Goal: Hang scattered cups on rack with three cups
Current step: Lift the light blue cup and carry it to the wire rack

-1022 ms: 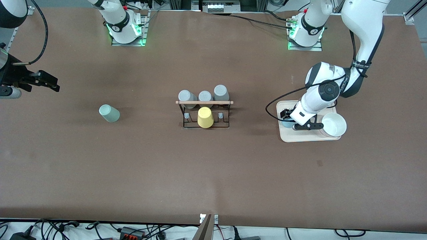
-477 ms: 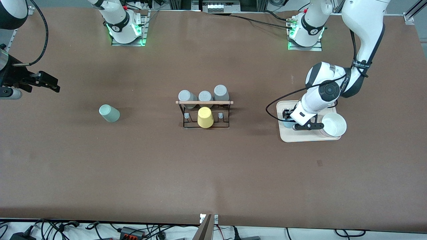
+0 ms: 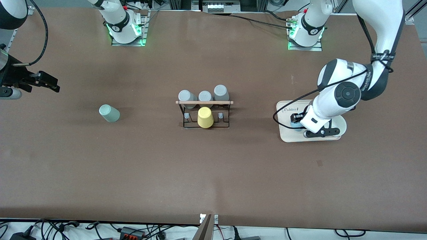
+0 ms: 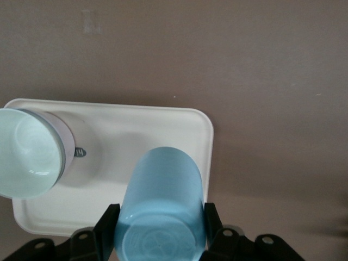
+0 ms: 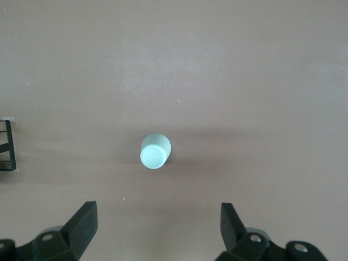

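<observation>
A matte brown table [image 3: 213, 173] filled the scene, with both arm bases at its edge farthest from the front camera. The left gripper [image 3: 295, 120] was over the cream tray [image 3: 284, 133] at the left arm's end of the table, its black fingers [image 4: 106, 225] clamped on either side of the light blue cup [image 4: 162, 209], a smooth, tapered, handleless plastic cup seen bottom-on in the left wrist view and lifted clear of the tray. Beside it on the rounded-corner tray stood a white bowl [image 4: 28, 152] with a glossy pale inside. Toward the middle of the table stood the rack [image 3: 204, 115], a black wire frame with a light wooden rod across its top; a yellow cup [image 3: 205, 117] sat upside down on a peg on the side nearer the front camera, and three grey cups [image 3: 203, 95] were on the row farther from it. The pale mint green cup [image 3: 109, 113] stood mouth-down on the bare table toward the right arm's end, well apart from the rack. The right gripper [image 5: 157, 225] waited in the air over that end of the table, its fingers spread wide and holding nothing, with the mint cup between them in the right wrist view.
</observation>
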Available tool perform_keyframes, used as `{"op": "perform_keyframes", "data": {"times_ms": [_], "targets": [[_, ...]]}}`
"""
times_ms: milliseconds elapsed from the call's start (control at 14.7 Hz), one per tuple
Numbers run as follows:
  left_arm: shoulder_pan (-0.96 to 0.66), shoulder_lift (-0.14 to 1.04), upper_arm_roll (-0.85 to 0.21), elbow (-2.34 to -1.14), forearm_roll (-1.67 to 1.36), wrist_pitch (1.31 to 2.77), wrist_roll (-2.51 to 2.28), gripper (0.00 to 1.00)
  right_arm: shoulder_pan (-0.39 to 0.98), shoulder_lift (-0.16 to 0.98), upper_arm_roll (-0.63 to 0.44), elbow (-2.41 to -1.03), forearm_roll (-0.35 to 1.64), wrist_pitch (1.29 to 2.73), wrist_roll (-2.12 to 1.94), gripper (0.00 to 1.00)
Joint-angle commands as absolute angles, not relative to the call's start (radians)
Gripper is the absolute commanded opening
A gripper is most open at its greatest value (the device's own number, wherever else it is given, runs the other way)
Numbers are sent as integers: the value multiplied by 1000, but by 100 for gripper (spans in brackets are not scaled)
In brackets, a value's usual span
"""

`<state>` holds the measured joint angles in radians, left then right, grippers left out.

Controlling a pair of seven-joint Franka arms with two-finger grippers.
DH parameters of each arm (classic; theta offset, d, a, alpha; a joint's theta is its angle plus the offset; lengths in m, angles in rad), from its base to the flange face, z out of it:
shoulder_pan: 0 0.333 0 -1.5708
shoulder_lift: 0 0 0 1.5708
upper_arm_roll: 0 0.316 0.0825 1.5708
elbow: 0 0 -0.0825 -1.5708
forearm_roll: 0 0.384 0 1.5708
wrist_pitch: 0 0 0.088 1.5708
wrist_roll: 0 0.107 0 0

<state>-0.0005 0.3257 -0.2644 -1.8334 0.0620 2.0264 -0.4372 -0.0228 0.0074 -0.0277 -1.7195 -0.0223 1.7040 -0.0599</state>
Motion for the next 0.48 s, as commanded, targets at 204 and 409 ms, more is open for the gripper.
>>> {"op": "perform_keyframes", "data": {"times_ms": [204,409], "targets": [[-103,359,-281,-1617,-49,1944,-655,47,-28,12,-31,-1706,-20,1698,-60,100],[-172,422,-281,-1502,-69,1944,-805,47,-26,14,-31,-1706,-20,1700,-60,100]]}}
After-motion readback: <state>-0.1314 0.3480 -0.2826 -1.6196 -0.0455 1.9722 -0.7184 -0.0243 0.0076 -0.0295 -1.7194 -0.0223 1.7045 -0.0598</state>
